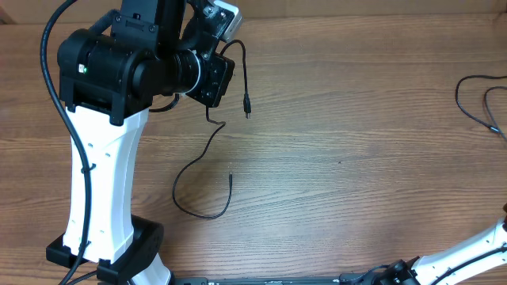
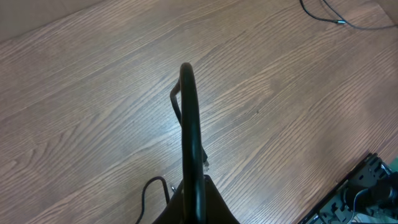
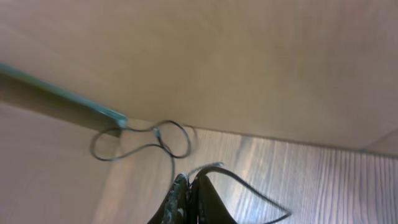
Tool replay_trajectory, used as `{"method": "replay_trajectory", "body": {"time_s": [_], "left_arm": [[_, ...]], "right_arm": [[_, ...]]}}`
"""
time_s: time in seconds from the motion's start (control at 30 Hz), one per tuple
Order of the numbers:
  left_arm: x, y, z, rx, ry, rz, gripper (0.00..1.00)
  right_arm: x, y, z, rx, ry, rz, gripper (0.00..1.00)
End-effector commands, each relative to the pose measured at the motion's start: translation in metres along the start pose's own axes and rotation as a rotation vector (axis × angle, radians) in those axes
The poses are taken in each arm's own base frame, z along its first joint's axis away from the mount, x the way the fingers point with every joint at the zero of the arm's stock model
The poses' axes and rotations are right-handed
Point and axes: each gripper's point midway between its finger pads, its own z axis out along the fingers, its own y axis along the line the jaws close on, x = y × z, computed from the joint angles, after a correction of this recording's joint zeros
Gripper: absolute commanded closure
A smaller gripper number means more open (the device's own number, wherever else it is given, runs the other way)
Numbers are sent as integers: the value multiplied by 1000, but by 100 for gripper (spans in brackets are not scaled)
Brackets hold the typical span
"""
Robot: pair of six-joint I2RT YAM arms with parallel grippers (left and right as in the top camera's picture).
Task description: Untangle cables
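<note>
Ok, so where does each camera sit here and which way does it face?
Overhead: above the table, looking straight down; shows the left arm, the hanging cable it holds, and part of the right arm.
Left wrist: on the raised left arm, looking down across the table past the shut left gripper.
Right wrist: raised above the table, facing a wall; right gripper at bottom, shut on a looped cable.
Shared: overhead and left wrist both show the edge cable on the table's right.

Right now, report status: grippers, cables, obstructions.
Left gripper shut on looped cable. Right gripper shut on second cable. The two cables lie apart, nothing crossing them.
</note>
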Motion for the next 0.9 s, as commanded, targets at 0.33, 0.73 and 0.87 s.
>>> {"method": "replay_trajectory", "body": {"time_s": [0.33, 0.73, 0.87], "left_arm": [[2, -23, 6, 45, 15, 29, 96], [3, -26, 8, 24, 21, 50, 96], [3, -24, 8, 11, 22, 61, 96]], "right_arm": [[128, -7, 149, 90, 273, -48, 96], [186, 14, 176, 49, 329, -109, 43], [173, 31, 150, 0, 331, -103, 25]]}}
